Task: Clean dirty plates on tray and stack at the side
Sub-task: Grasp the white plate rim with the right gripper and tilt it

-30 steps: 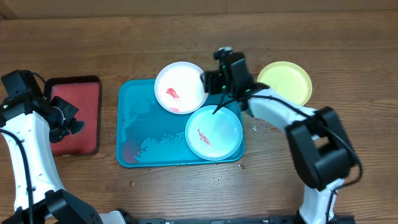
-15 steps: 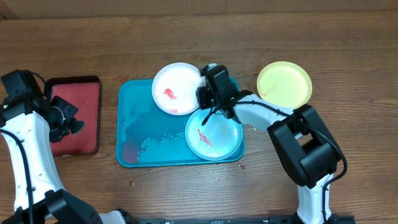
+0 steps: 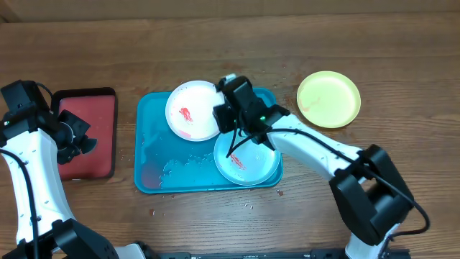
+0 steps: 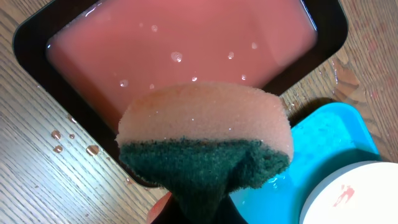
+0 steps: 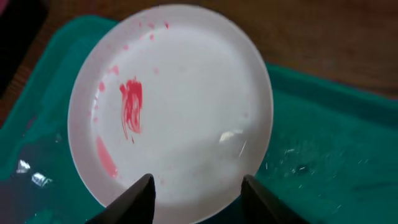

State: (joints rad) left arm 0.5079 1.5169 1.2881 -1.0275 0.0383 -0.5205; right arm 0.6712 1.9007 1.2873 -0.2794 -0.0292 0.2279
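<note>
The turquoise tray [image 3: 154,155] holds two dirty plates. A white plate [image 3: 188,111] with red smears lies at its back, and a pale mint plate [image 3: 251,162] with a red smear lies at its front right. A yellow-green plate [image 3: 328,98] sits on the table to the right of the tray. My right gripper [image 3: 223,116] hangs open over the white plate's [image 5: 174,106] right rim, a finger [image 5: 138,196] on either side of the rim's near arc. My left gripper [image 3: 80,146] is shut on a pink and green sponge [image 4: 205,134] above the red tray [image 3: 86,137].
The small dark-rimmed red tray [image 4: 180,37] holds pinkish water, at the table's left. Water drops lie on the blue tray's [image 4: 323,143] left half and on the wood round it. My right arm [image 3: 316,147] crosses above the mint plate.
My right gripper has moved left from the tray's back right corner to the white plate. The white plate has slid left and a little forward. The left arm has not moved.
</note>
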